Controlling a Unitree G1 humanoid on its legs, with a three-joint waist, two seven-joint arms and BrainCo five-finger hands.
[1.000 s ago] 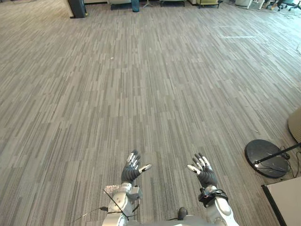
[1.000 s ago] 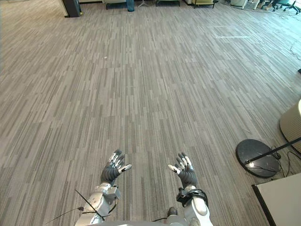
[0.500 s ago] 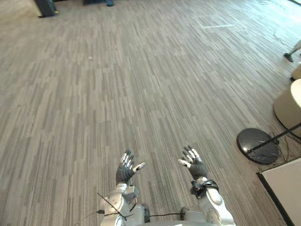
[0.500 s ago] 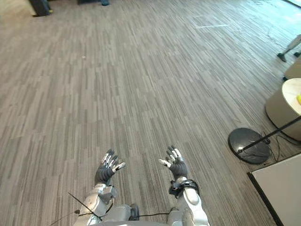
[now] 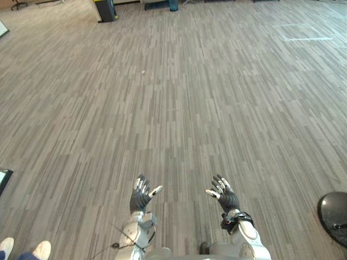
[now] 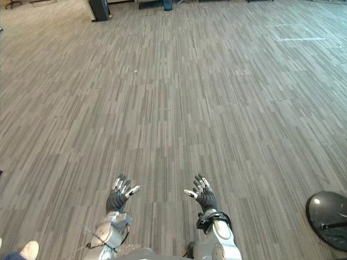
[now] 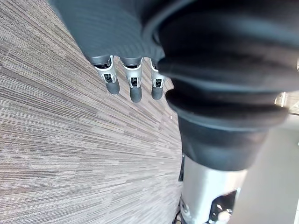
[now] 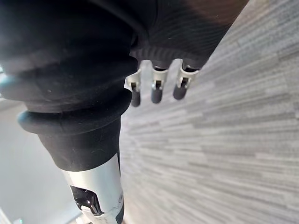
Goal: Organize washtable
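- Left hand (image 5: pixel 139 199): low in the frame, left of centre, raised over the floor (image 5: pixel 179 108). Fingers straight and spread, thumb out toward the centre, holding nothing.
- Left wrist view: the fingers (image 7: pixel 135 88) hang straight in a row with dark tips and only floor past them.
- Right hand (image 5: pixel 227 199): low in the frame, right of centre, level with the left hand and well apart from it. Fingers straight and spread, thumb pointing inward, holding nothing.
- Right wrist view: the fingers (image 8: pixel 156 91) are straight, side by side, over bare floor.
- Washtable: cannot tell from these views where it stands.
- Lower left corner: a person's light shoes (image 5: pixel 24 250) on the floor, toes pointing up-frame.
- Lower right edge: a black round base (image 5: pixel 333 211) lying flat on the floor, cut by the frame edge.
- Left edge, mid height: corner of a flat dark-edged panel (image 5: pixel 3 179); what it is, cannot tell.
- Floor: grey, with fine stripes running from near to far across the whole frame.
- Upper middle: a small white speck (image 5: pixel 143 71) on the floor.
- Upper right: a thin white line (image 5: pixel 308 38) marked on the floor.
- Top edge, left of centre: a dark upright box (image 5: pixel 105 10) standing on the floor; near it to the right, a blue thing (image 5: pixel 172 5), too small to tell.
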